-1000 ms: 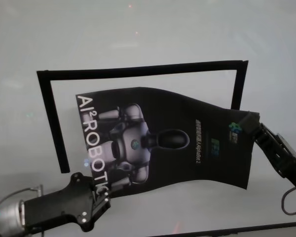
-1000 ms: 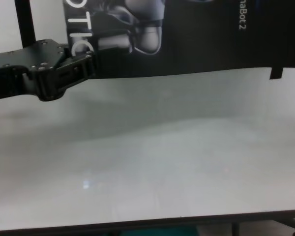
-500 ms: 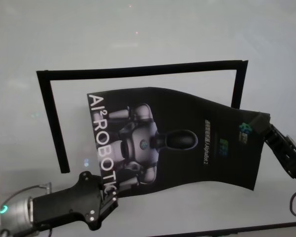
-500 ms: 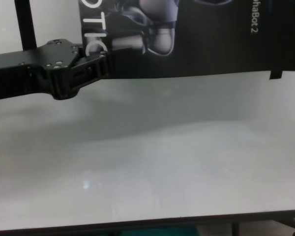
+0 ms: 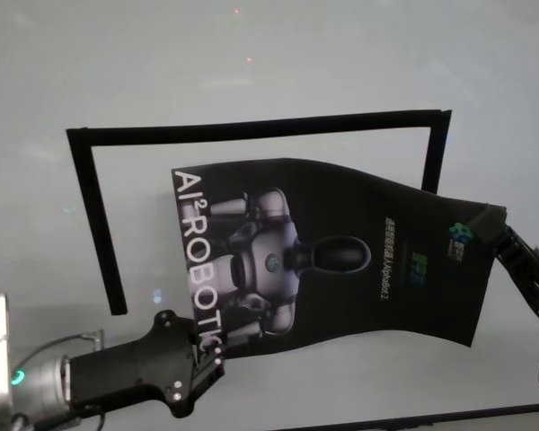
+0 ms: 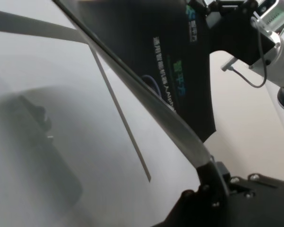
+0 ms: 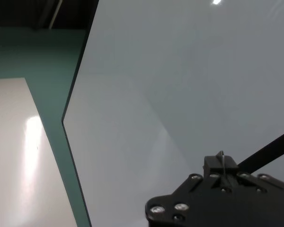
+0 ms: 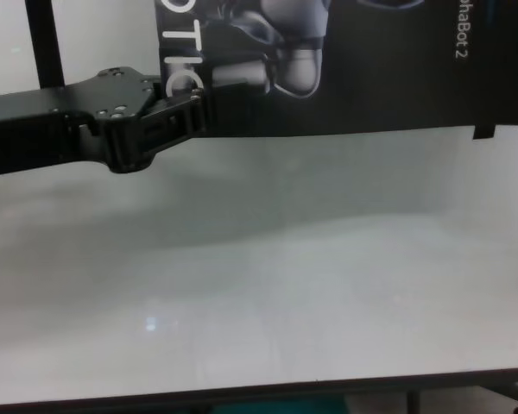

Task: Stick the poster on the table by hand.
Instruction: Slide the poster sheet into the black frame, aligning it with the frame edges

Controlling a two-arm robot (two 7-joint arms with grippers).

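Head view: the poster (image 5: 341, 260) hangs wavy over the table (image 5: 251, 72), inside the black tape frame (image 5: 251, 130), its right end past the frame's right strip. Left gripper (image 5: 207, 359) pinches the poster's near-left corner; right gripper (image 5: 492, 220) clamps the far-right corner, both pressed onto the sheet.

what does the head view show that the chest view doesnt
Only the head view shows the whole poster, the three-sided tape outline on the table, and the right gripper holding the poster's far right corner. Only the chest view shows the bare table stretching to its dark near edge and the "Bot 2" lettering up close. Both show the left gripper shut on the poster's near left corner by the white letters.
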